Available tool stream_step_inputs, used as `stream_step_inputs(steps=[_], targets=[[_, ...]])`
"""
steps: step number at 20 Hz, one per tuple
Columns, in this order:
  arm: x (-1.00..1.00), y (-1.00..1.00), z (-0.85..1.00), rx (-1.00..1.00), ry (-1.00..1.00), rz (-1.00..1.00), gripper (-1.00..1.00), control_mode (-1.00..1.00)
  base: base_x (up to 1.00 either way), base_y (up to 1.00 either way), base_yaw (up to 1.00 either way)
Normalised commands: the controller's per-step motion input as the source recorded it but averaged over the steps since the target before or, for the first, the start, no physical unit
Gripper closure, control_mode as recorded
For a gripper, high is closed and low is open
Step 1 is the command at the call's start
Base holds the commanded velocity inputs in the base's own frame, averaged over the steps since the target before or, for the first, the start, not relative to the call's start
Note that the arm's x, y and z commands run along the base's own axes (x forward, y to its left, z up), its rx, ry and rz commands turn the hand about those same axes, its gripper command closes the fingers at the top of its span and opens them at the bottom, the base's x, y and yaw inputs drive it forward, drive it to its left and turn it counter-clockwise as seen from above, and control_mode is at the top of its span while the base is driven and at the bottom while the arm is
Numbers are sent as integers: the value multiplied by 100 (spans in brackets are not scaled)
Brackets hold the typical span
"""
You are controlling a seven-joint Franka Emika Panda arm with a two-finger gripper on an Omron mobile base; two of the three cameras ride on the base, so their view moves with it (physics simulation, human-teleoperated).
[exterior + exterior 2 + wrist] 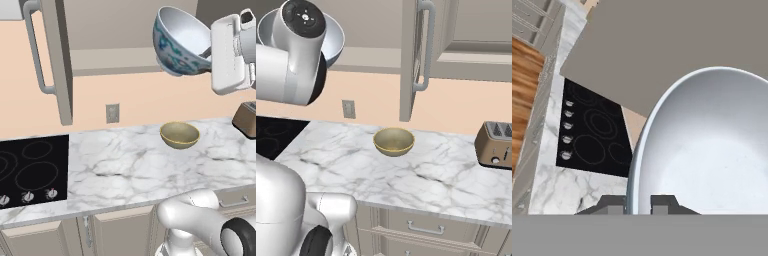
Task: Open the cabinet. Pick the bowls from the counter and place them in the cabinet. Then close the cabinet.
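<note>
My gripper (206, 53) is shut on the rim of the white bowl (179, 42) with the blue-green pattern and holds it tilted, high above the counter (125, 170), level with the cabinet's lower edge. In the hand view the bowl's (712, 150) rim runs between the gripper's (637, 205) two tips. In the right base view my arm covers most of that bowl (335, 42). The yellowish-tan bowl (180, 135) (394, 141) sits upright on the marble below. The cabinet's left door (57, 60) (408, 60) stands open, edge-on, with its silver bar handle (35, 50).
A black cooktop (30, 170) (592, 135) lies at the counter's left end. A bronze toaster (496, 145) stands at the right. A wall outlet (112, 113) sits under the cabinet. The cabinet's right door (481, 25) is open too. Low cabinets with drawers (426, 230) run beneath the counter.
</note>
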Motion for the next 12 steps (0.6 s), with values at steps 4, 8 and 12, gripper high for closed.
stream_step_inputs(steps=[4,8,12], targets=[[69,0,0,0,-1,0,100,-100,0,0,0],[67,1,-13,0,0,0,100,-100,0,0,0],[66,18,-36,-3,0,0,100,-100,0,0,0]])
